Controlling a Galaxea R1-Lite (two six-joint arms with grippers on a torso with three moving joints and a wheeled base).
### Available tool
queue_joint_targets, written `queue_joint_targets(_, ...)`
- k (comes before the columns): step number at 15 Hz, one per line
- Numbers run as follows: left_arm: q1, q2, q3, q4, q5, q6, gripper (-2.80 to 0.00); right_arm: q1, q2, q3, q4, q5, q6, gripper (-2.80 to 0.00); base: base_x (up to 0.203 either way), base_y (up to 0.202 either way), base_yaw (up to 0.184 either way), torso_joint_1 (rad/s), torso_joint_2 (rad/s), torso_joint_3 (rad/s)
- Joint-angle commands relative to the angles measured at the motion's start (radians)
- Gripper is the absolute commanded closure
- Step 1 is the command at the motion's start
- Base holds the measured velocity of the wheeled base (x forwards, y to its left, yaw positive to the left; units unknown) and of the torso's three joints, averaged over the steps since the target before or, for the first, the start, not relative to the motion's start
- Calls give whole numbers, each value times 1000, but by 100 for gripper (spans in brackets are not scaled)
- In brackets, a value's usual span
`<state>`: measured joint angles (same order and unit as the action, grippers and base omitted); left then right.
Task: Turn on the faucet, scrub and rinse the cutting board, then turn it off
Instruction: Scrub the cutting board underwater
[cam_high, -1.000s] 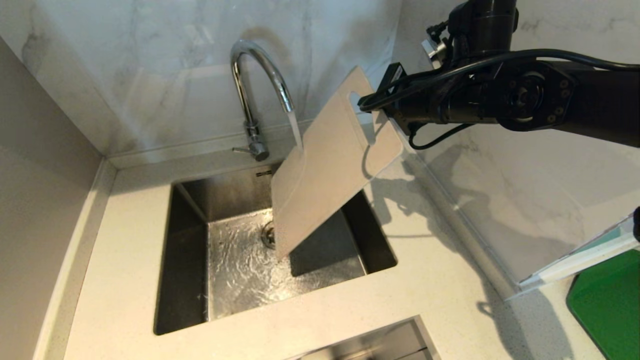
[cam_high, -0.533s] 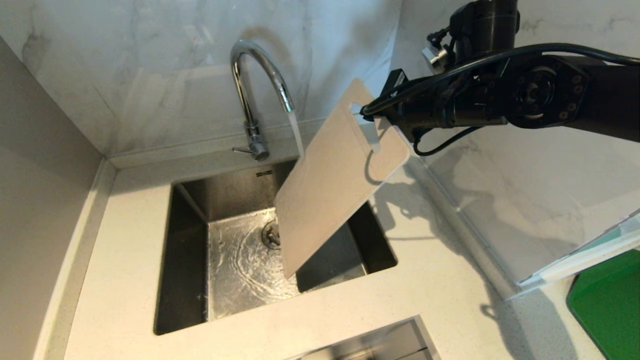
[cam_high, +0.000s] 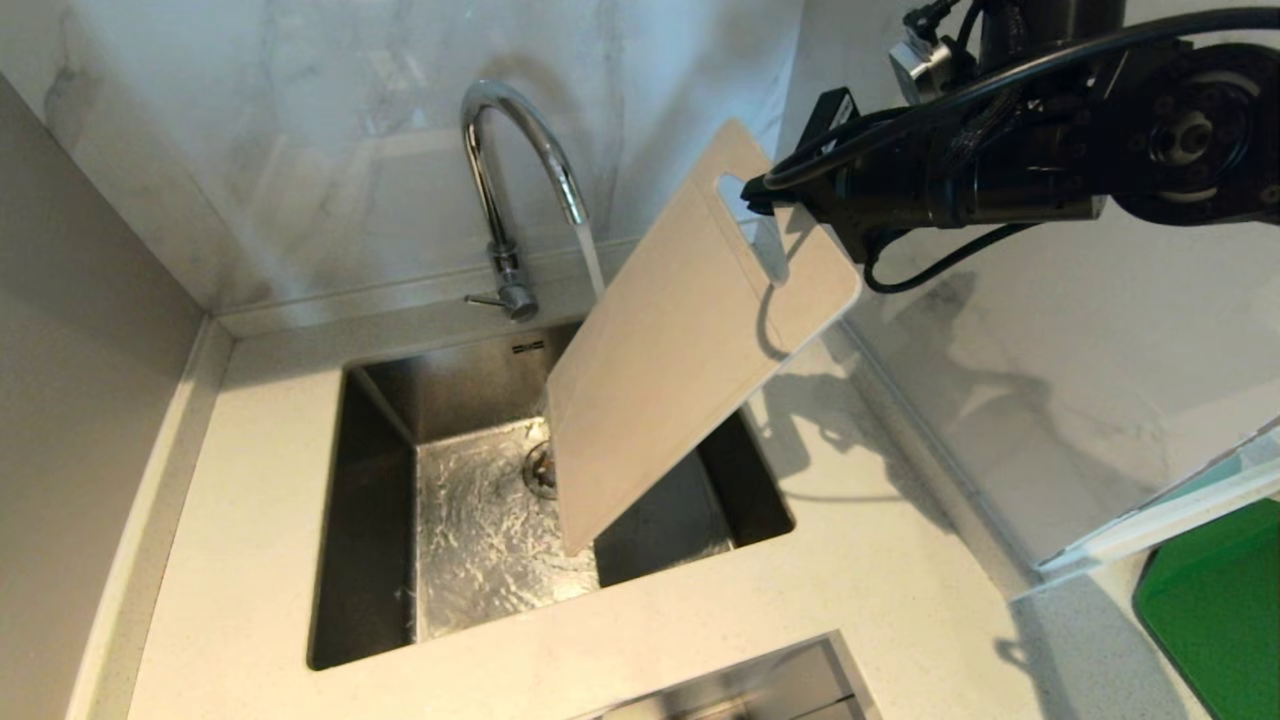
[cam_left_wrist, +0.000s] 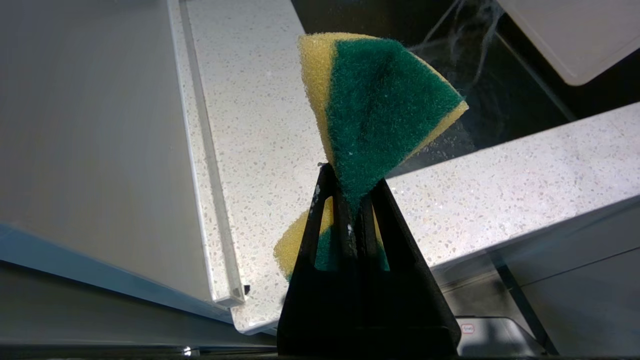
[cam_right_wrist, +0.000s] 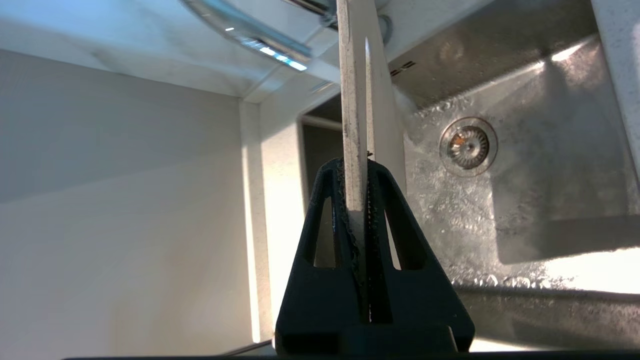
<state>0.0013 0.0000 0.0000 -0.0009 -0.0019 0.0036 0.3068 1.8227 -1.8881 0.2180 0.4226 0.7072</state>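
The chrome faucet (cam_high: 510, 170) runs, its stream falling behind the long edge of the off-white cutting board (cam_high: 670, 350). The board hangs tilted over the steel sink (cam_high: 370, 520), handle end up, lower corner down over the basin. My right gripper (cam_high: 765, 205) is shut on the board at its handle cutout; in the right wrist view the board's edge (cam_right_wrist: 354, 100) stands clamped between that gripper's (cam_right_wrist: 356, 167) pads. My left gripper (cam_left_wrist: 350, 177) is out of the head view, shut on a green and yellow sponge (cam_left_wrist: 375, 105), up above the counter by its front edge.
The sink's floor is wet around the drain (cam_high: 540, 470). A pale speckled counter (cam_high: 250, 480) surrounds it, with marble walls behind and to the right. A green mat (cam_high: 1215, 610) lies at the far right. A second basin's rim (cam_high: 740, 685) shows at the front.
My right arm has lifted the cutting board and drawn it a little to the right, away from the spout. The water keeps running.
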Motion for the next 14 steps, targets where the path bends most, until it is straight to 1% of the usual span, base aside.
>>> queue_joint_targets(1, 0, 2, 1, 4, 2, 3, 0, 2, -55, 13, 7, 2, 8, 0, 0, 0, 0, 0, 0, 0)
queue_joint_targets(3, 0, 2, -19, 10, 5, 8, 0, 2, -76, 20, 4, 2, 79, 0, 0, 0, 0, 0, 0, 0)
queue_joint_targets(5, -1, 30, -122, 63, 31, 0, 0, 1, -84, 26, 4, 1, 97, 0, 0, 0, 0, 0, 0, 0)
queue_joint_targets(6, -2, 69, -201, 109, 42, -6, 0, 0, -90, 31, 3, 1, 98, 0, 0, 0, 0, 0, 0, 0)
queue_joint_targets(8, -3, 185, -310, 156, 45, -12, 0, 0, -99, 32, 3, 1, 98, 0, 0, 0, 0, 0, 0, 0)
queue_joint_targets(11, -4, 382, -451, 174, 38, -17, 0, 2, -115, 44, 4, 2, 98, 0, 0, 0, 0, 0, 0, 0)
queue_joint_targets(14, -3, 574, -571, 178, -17, -22, 0, 3, -131, 62, 4, 3, 100, 0, 0, 0, 0, 0, 0, 0)
